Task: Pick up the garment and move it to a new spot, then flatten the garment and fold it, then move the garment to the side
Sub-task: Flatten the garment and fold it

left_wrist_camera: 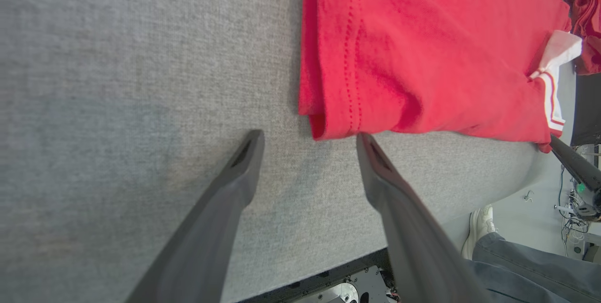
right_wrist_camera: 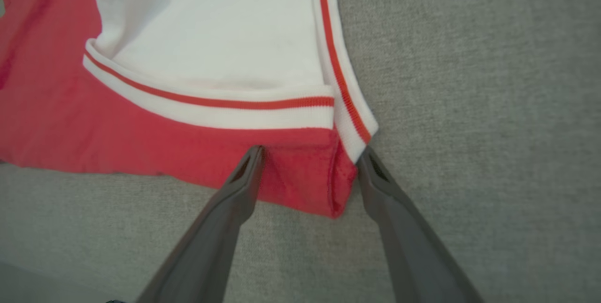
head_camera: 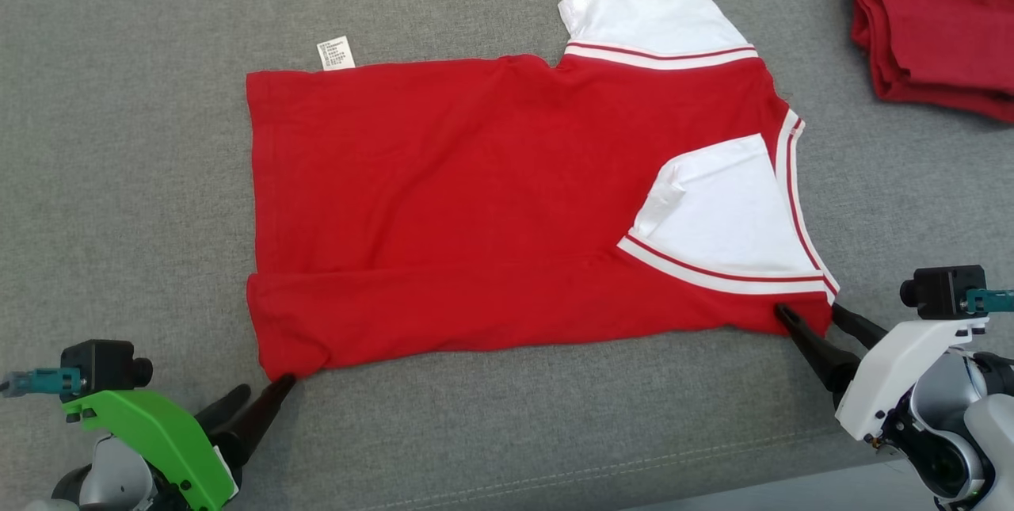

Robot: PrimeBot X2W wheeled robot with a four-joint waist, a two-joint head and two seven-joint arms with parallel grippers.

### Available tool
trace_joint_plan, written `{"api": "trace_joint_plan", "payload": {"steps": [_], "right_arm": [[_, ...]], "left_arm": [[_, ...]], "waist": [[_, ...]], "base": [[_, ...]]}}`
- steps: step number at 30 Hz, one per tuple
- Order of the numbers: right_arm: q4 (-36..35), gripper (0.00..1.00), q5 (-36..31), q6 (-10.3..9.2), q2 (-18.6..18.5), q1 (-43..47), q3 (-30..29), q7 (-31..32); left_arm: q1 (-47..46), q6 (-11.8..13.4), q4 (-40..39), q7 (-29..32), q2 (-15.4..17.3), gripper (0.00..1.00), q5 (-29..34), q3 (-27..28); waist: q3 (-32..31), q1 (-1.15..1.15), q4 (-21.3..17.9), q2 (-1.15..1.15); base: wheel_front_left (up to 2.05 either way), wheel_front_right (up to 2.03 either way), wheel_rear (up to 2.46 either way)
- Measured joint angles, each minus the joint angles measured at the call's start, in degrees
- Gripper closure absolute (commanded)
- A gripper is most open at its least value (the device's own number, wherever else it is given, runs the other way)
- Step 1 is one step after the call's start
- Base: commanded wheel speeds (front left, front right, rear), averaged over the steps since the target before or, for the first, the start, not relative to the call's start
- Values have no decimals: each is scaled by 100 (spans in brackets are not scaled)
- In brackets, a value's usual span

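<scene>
The left arm is held low at the near side, green wrist tilted, fingers pointing toward the garment [head_camera: 475, 194]. The left gripper [head_camera: 265, 386] is released, jaws wide apart, and holds nothing. One fingertip [left_wrist_camera: 365, 141] just meets the red hem corner. The garment lies flat ahead of it on the grey cloth surface [head_camera: 119, 178].

The right arm, with a white wrist, is held low in the same way. The right gripper [right_wrist_camera: 310, 150] is also released and wide. The red shoulder corner lies between its fingers, not pinched, and the folded white sleeve [right_wrist_camera: 225, 26] is just beyond. Far past this gripper, well apart, is a pile of red clothes [head_camera: 935, 28].
</scene>
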Motion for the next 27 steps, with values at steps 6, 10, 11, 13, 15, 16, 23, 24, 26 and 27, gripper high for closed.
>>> {"api": "trace_joint_plan", "payload": {"steps": [6, 10, 11, 13, 15, 16, 23, 24, 26, 27], "right_arm": [[100, 0, -8, 51, 19, -28, 22, -42], [158, 0, -30, 54, 25, -80, 56, -42], [186, 0, -37, 90, 27, -94, 63, -44], [207, 0, -41, 96, 35, -104, 65, -46], [230, 11, -41, 100, 52, -121, 70, -46], [242, 11, -40, 102, 57, -124, 70, -47], [313, 93, -35, 152, 57, -189, 83, -45], [316, 98, -32, 153, 58, -196, 85, -45], [316, 100, -4, 200, 70, -213, 87, -44], [316, 100, 15, 212, 88, -216, 90, -42]], "left_arm": [[-129, 1, 108, -3, -3, 0, -1, 29], [-212, 1, 140, 38, -49, 0, -1, -62], [-231, 1, 168, 43, -88, 0, -1, -100], [-241, 0, 207, 53, -99, 0, -1, -118], [-273, 0, 242, 68, -105, 0, -1, -134], [-298, 0, 258, 68, -113, 0, -1, -143], [-452, -166, 292, 69, -255, 100, -88, -186], [-471, -199, 294, 71, -290, 100, -107, -202], [-492, -210, 305, 121, -294, 100, -138, -243], [-492, -226, 310, 124, -291, 100, -163, -243]], "waist": [[-20, 0, -29, 0], [-22, 0, -41, 0], [-26, 0, -48, 0], [-29, 0, -57, 0], [-31, 0, -65, 0], [-31, 0, -68, 0], [1, 0, -91, 0], [6, 0, -93, 0], [14, 0, -98, 0], [17, 0, -102, 0]], "base": [[0, 0, 0], [0, 0, 0], [0, 0, 0], [0, 0, 0], [0, 0, 0], [0, 0, 0], [0, 0, 0], [0, 0, 0], [0, 0, 0], [0, 0, 0]]}}
